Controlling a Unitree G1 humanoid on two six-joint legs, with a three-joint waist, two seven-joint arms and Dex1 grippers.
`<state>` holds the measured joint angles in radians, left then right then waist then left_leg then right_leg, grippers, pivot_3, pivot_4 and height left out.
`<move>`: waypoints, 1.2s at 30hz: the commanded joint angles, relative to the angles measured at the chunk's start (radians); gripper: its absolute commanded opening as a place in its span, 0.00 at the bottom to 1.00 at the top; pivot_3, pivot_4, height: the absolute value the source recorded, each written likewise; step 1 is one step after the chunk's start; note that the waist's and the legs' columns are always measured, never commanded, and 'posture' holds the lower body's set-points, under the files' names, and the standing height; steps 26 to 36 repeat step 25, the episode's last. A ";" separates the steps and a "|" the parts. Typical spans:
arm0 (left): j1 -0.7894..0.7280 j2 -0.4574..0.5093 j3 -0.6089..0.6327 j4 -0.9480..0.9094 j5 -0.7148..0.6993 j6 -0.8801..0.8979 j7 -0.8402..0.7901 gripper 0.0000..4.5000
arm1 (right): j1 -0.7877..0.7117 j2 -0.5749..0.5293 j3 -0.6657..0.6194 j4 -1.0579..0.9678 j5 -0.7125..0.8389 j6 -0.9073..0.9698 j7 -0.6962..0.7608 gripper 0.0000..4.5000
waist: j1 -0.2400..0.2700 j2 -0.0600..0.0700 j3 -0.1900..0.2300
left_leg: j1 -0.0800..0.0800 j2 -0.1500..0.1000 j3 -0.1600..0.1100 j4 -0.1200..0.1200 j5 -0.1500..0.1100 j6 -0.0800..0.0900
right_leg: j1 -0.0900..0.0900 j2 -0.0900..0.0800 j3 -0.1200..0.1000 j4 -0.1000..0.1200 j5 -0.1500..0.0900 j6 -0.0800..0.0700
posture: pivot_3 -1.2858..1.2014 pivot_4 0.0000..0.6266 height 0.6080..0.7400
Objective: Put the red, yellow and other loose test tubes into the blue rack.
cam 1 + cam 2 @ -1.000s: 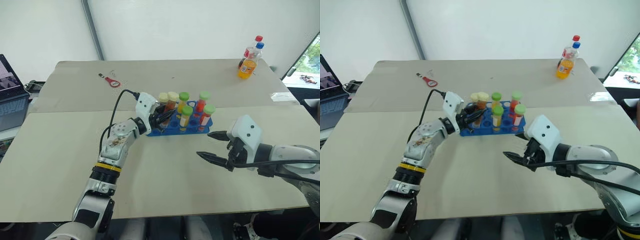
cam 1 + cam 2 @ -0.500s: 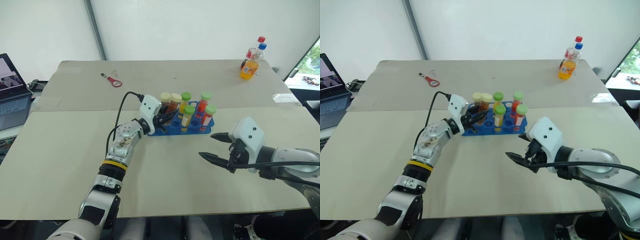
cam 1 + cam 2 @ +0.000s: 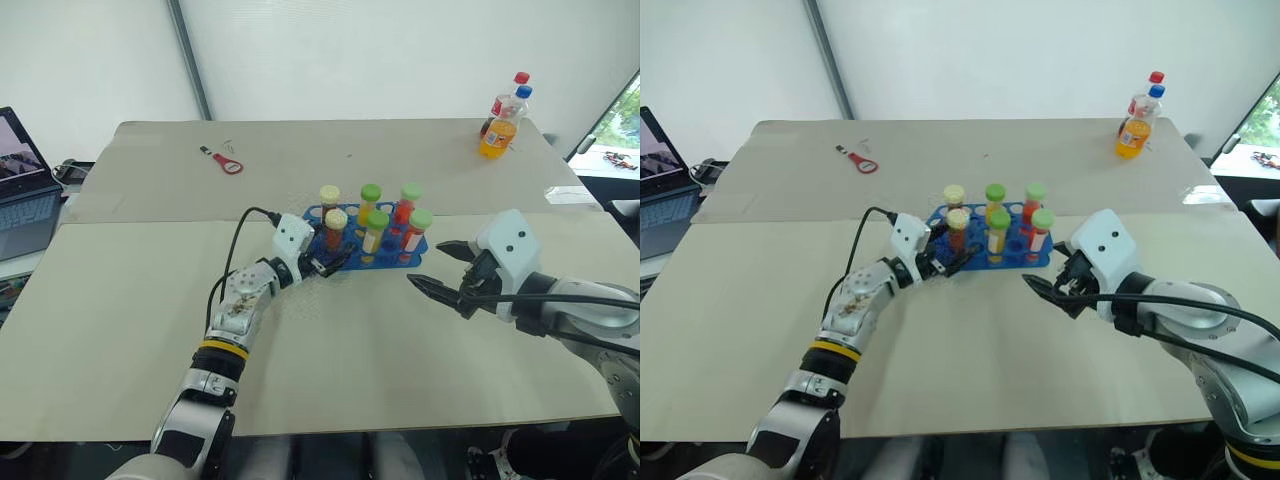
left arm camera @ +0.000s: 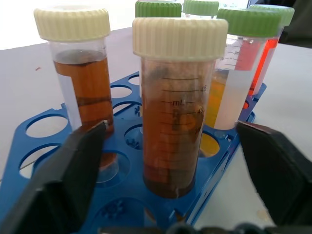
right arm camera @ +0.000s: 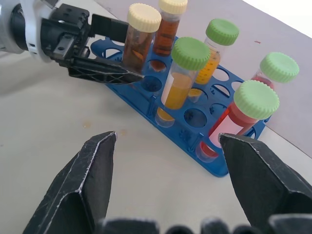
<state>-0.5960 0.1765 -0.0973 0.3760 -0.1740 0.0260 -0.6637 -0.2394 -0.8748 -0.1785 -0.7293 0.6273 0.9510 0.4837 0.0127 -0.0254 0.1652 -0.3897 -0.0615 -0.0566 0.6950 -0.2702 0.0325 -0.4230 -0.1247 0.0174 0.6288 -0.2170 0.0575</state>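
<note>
The left gripper [image 3: 330,264] stood with its fingers spread wide on either side of a cream-capped tube [image 4: 173,105] of brownish liquid, touching neither wall of it in the left wrist view. That tube sat upright in a hole at the near left corner of the blue rack [image 3: 388,255], so by the look of it this one was already seated and let go. Just behind it a second cream-capped tube [image 3: 328,202] of amber liquid stood in its own hole.

The right gripper [image 3: 448,270] hung open and empty above the desk [image 3: 120,330], just beside the rack's right end, its fingers pointing toward the rack.

Further along the rack stood four green-capped tubes [image 5: 183,73]: two with yellow-orange contents and two with red. That made six tubes upright in the rack, which rested near the middle of the desk.

No loose tube lay on the desk in the head views. Away from the rack were a small red-handled tool [image 3: 226,164] at the far left and two drink bottles [image 3: 499,119] at the far right. Judged from this, the filling looked finished or nearly so, with only the arms' withdrawal left.
</note>
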 commanded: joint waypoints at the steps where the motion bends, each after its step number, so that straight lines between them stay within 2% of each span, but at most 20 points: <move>1: 0.044 0.084 0.009 -0.161 -0.002 0.042 -0.044 0.99 | -0.010 -0.008 -0.048 -0.004 -0.008 -0.075 0.045 0.83 | -0.003 0.000 0.000 | 0.000 0.000 0.000 0.000 0.000 0.000 | 0.000 0.000 0.000 0.000 0.000 0.000 | 0.52 0.24 1.00; 7: 0.116 0.345 0.061 -0.429 -0.046 0.309 -0.127 0.99 | 0.019 -0.054 -0.102 0.101 -0.051 -0.231 0.190 0.83 | -0.010 0.000 0.000 | 0.001 0.001 0.000 -0.001 0.000 0.000 | 0.000 0.001 0.000 0.000 0.000 0.000 | 0.52 0.24 1.00; 10: 0.160 0.493 0.102 -0.544 -0.083 0.359 -0.218 1.00 | 0.039 -0.111 -0.134 0.175 -0.053 -0.281 0.303 0.99 | -0.011 0.001 0.000 | 0.001 0.002 0.000 -0.001 0.000 0.000 | 0.000 0.001 0.000 0.000 0.000 0.000 | 0.52 0.24 1.00; 15: 0.211 0.650 0.190 -0.657 -0.186 0.503 -0.305 1.00 | 0.068 -0.196 -0.176 0.288 -0.074 -0.374 0.463 0.99 | -0.007 0.001 0.000 | 0.001 0.002 0.001 -0.001 -0.001 0.001 | 0.000 0.001 0.000 -0.001 0.000 0.000 | 0.52 0.24 1.00; 20: 0.284 0.706 0.229 -0.739 -0.246 0.576 -0.326 1.00 | 0.072 -0.212 -0.193 0.349 -0.102 -0.424 0.499 0.99 | -0.013 0.001 0.000 | 0.002 0.003 0.002 -0.002 -0.001 0.001 | 0.000 0.001 0.000 -0.001 0.000 0.000 | 0.52 0.24 1.00; 36: 0.307 0.707 0.244 -0.741 -0.245 0.585 -0.297 1.00 | 0.049 -0.211 -0.182 0.371 -0.117 -0.438 0.504 0.99 | -0.011 0.001 0.000 | 0.002 0.004 0.002 -0.002 -0.001 0.000 | 0.000 0.001 0.000 -0.001 0.000 0.000 | 0.52 0.24 1.00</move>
